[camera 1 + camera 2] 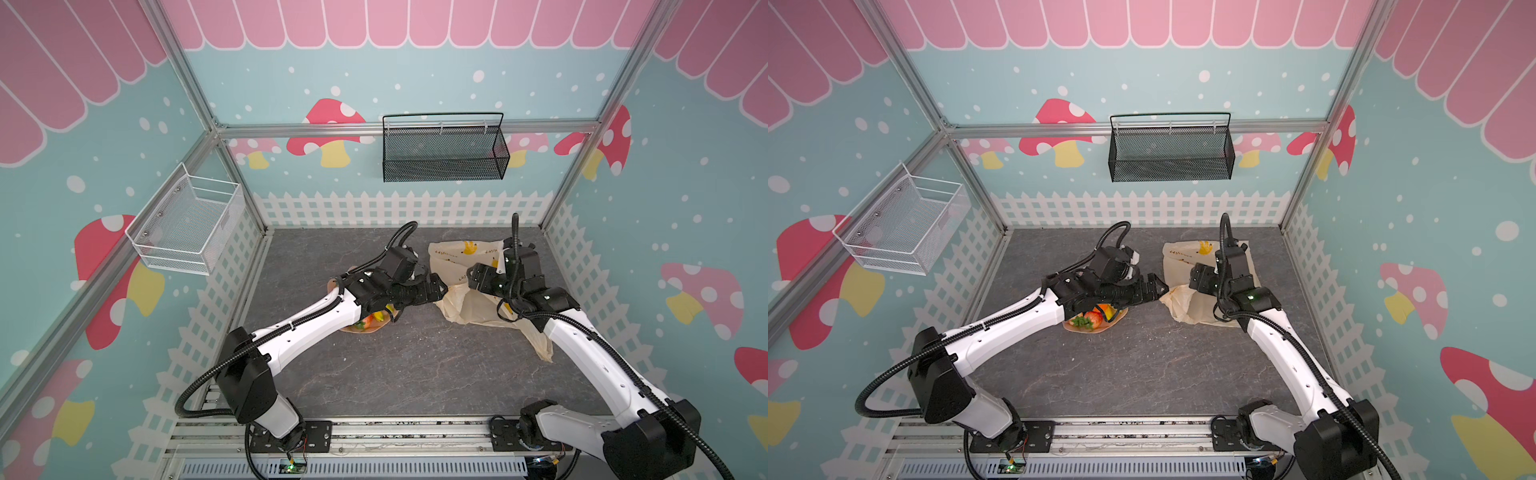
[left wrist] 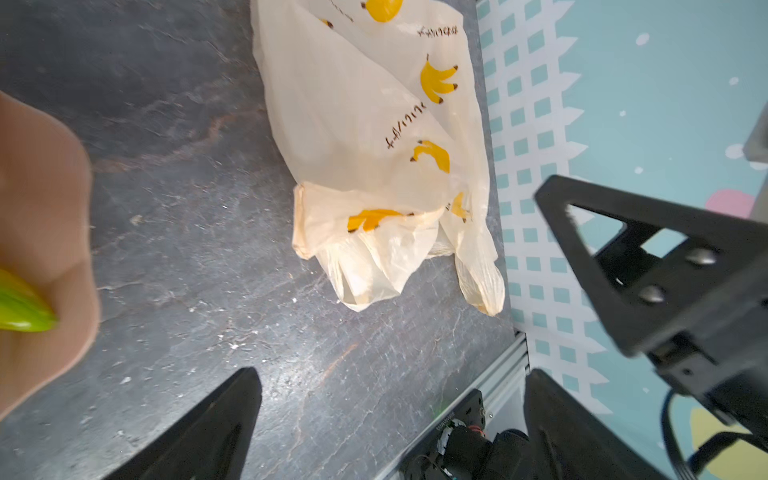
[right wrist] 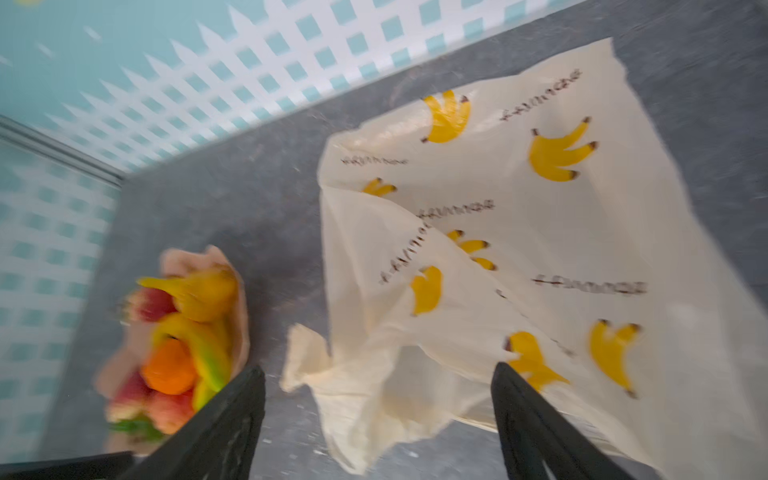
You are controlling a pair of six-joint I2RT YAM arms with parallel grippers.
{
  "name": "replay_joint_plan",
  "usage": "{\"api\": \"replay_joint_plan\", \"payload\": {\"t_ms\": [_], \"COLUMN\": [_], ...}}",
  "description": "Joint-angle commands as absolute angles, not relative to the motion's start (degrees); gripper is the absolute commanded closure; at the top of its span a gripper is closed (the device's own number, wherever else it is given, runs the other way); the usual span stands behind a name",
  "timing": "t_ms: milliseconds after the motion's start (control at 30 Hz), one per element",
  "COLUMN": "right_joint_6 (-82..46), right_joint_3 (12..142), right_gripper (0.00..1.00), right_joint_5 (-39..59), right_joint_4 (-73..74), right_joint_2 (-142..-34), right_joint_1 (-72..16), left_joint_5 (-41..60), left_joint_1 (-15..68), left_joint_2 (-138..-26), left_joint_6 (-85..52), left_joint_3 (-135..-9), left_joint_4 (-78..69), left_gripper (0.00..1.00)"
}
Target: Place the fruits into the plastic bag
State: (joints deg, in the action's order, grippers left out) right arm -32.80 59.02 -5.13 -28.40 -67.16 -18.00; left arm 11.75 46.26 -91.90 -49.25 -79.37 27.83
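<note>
The plastic bag (image 1: 451, 255) (image 1: 1183, 257) lies crumpled on the grey table at the back right, cream with banana prints, and also shows in both wrist views (image 2: 353, 124) (image 3: 519, 232). The fruits (image 1: 372, 318) (image 1: 1096, 316) (image 3: 183, 332) are piled on a peach-pink dish (image 1: 1120, 315) under the left forearm: strawberries, bananas, an orange. My left gripper (image 1: 438, 289) (image 2: 392, 374) is open and empty, just left of the bag's crumpled near end. My right gripper (image 1: 478, 276) (image 3: 378, 368) hangs open over that end, holding nothing.
A black mesh basket (image 1: 444, 153) hangs on the back wall and a white wire basket (image 1: 187, 232) on the left wall. Fence-printed walls enclose the table. An aluminium rail (image 1: 374, 432) carrying both arm bases runs along the front.
</note>
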Motion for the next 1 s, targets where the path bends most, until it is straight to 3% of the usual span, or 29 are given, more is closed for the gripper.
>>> {"api": "replay_joint_plan", "payload": {"t_ms": [0, 233, 400, 667, 800, 967], "right_joint_6": [-16.22, -11.65, -9.36, -6.42, -5.09, -3.93], "right_joint_3": [54.95, 49.30, 49.14, 49.22, 47.99, 45.62], "right_gripper": [0.14, 0.15, 0.13, 0.17, 0.24, 0.40], "right_joint_5": [-13.79, -17.74, -19.21, -18.24, -18.95, -17.27], "right_joint_4": [-35.38, -32.39, -29.91, -25.03, -23.27, -18.70], "right_joint_2": [-67.47, -67.20, -71.95, -80.23, -81.08, -82.20], "right_joint_1": [-18.04, -18.02, -16.81, -12.06, -9.41, -7.74], "left_joint_5": [14.46, 18.09, 17.56, 17.65, 16.56, 16.27], "left_joint_1": [46.93, 46.93, 46.98, 46.72, 46.48, 46.32], "left_joint_2": [-94.32, -99.45, -103.82, -106.96, -107.81, -109.83], "left_joint_6": [-51.20, -52.38, -52.72, -55.36, -55.81, -56.34], "left_joint_3": [-79.77, -81.59, -83.82, -83.98, -84.00, -84.80], "left_joint_4": [25.65, 26.51, 26.76, 22.57, 21.51, 20.81], "left_gripper": [0.02, 0.03, 0.05, 0.06, 0.06, 0.07]}}
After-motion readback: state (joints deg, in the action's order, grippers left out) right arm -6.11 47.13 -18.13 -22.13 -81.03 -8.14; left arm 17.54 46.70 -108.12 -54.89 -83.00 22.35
